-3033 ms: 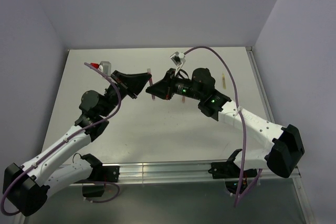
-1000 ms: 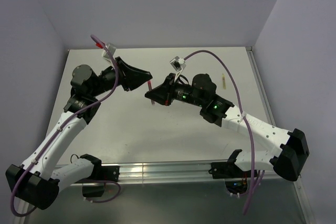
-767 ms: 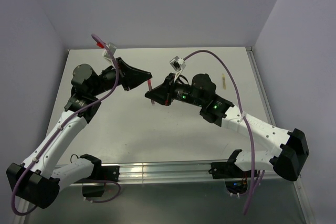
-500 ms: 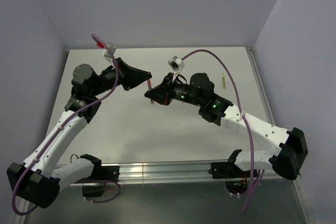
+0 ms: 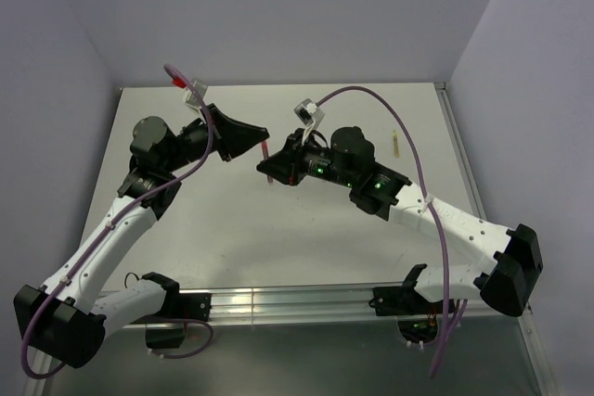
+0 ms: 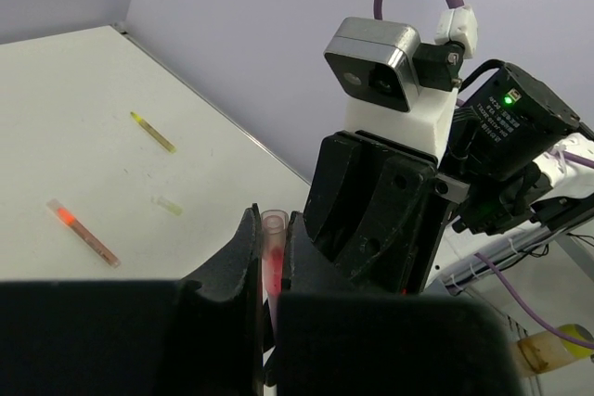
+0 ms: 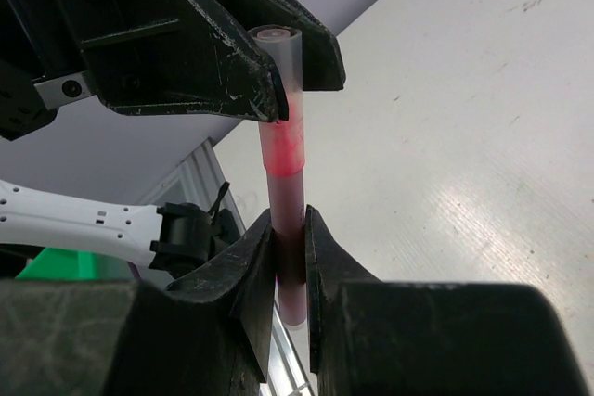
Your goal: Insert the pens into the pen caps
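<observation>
My left gripper is shut on a pale pink pen cap, open end down, with red showing inside. My right gripper is shut on the lower body of a red pen. In the right wrist view the pen runs straight up into the cap, which sits between the left fingers. In the top view the left gripper and the right gripper meet tip to tip above the table's back middle, with the pen between them.
On the table lie a yellow-green pen, also in the top view, a small yellow-green cap and another red pen. Walls close the back and sides. A metal rail runs along the near edge.
Since 3 s ago the left arm has lifted and its elbow has swung back left. Over the last second the right gripper edged left towards the left gripper; both stay shut.
</observation>
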`<action>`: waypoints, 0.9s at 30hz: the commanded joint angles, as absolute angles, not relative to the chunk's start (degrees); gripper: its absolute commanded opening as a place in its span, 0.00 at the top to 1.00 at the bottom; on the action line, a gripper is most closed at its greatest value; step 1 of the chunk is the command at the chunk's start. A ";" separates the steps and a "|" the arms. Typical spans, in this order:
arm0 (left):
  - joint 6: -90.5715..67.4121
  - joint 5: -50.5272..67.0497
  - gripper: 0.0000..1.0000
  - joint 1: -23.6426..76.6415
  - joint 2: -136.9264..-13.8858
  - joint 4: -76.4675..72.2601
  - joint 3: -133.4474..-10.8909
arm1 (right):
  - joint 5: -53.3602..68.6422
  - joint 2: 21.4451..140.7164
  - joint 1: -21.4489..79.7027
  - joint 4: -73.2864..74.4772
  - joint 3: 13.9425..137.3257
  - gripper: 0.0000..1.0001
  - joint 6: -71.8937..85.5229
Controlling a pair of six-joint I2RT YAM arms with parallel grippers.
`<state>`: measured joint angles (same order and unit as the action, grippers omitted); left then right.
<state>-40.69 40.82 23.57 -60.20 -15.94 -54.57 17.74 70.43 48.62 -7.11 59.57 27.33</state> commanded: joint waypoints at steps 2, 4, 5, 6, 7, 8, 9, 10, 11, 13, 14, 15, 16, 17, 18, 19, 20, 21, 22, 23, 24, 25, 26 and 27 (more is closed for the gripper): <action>-37.62 45.00 0.99 26.80 -59.06 -14.33 -53.79 | 11.43 70.23 47.29 -11.60 64.69 1.00 27.69; -37.62 44.83 1.00 27.33 -59.33 -14.41 -53.70 | 11.34 70.31 46.94 -11.78 65.04 1.00 27.77; -37.62 44.65 1.00 27.59 -59.41 -14.33 -53.53 | 11.16 70.31 46.85 -11.86 65.21 1.00 27.77; -37.44 44.56 1.00 27.95 -59.59 -14.24 -53.61 | 10.99 70.31 46.67 -11.95 65.48 1.00 27.77; -37.27 44.21 1.00 28.12 -59.59 -13.98 -53.61 | 10.90 70.31 46.50 -11.95 65.57 1.00 27.86; -36.92 44.03 1.00 28.39 -59.68 -13.54 -53.61 | 10.90 70.31 46.41 -12.04 65.65 1.00 28.04; -36.74 43.77 1.00 28.74 -59.68 -13.27 -53.53 | 10.81 70.31 46.06 -12.13 65.83 1.00 27.95; -36.39 43.42 1.00 28.83 -59.68 -13.10 -53.61 | 10.64 70.23 45.97 -12.30 65.92 1.00 27.95; -36.30 43.24 1.00 29.00 -59.85 -12.66 -53.61 | 10.55 70.05 45.97 -12.39 65.92 1.00 28.04; -36.04 43.24 1.00 29.27 -59.94 -12.65 -53.53 | 10.28 70.05 45.44 -12.39 66.18 1.00 28.04; -35.95 42.89 1.00 29.44 -60.03 -12.31 -53.53 | 10.20 70.05 45.35 -12.39 66.27 1.00 27.95; -35.86 42.89 1.00 29.62 -60.12 -12.22 -53.44 | 10.20 69.96 44.92 -12.31 66.62 1.00 28.04; -35.69 42.80 1.00 29.79 -60.38 -12.13 -53.61 | 10.20 69.96 44.74 -12.39 66.71 1.00 28.04; -35.60 42.63 1.00 29.88 -60.38 -11.87 -53.61 | 10.28 70.05 44.48 -12.48 66.88 1.00 28.04; -35.51 42.63 1.00 29.97 -60.47 -11.95 -53.53 | 10.28 69.96 44.04 -12.48 67.06 1.00 28.12; -35.51 42.63 1.00 29.97 -60.56 -11.87 -53.53 | 10.28 69.87 43.77 -12.57 67.06 1.00 28.12; -35.42 42.54 1.00 29.97 -60.73 -11.78 -53.61 | 10.20 69.70 43.51 -12.74 67.15 1.00 28.21; -35.42 42.54 1.00 29.97 -60.73 -11.60 -53.53 | 10.28 69.61 42.90 -12.74 67.32 1.00 28.13; -35.33 42.37 1.00 30.06 -60.82 -11.60 -53.44 | 10.28 69.61 42.72 -12.66 67.50 1.00 28.13; -35.42 42.28 1.00 30.23 -60.99 -11.60 -53.52 | 10.28 69.52 42.37 -12.74 67.76 1.00 28.12; -35.25 42.19 1.00 30.32 -61.08 -11.34 -53.53 | 10.72 69.52 42.10 -12.74 67.85 1.00 28.30; -35.24 42.19 1.00 30.41 -61.43 -11.34 -53.44 | 10.81 69.61 41.66 -12.74 68.03 1.00 28.39; -35.24 42.27 1.00 30.50 -61.52 -11.42 -53.35 | 10.72 69.61 41.57 -12.74 68.29 1.00 28.39; -35.33 42.10 0.99 30.59 -61.61 -11.43 -53.35 | 10.81 69.70 41.49 -12.74 68.47 1.00 28.30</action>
<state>-37.12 33.04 27.92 -61.32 -16.88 -54.54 19.18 70.54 45.56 -2.09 61.95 26.55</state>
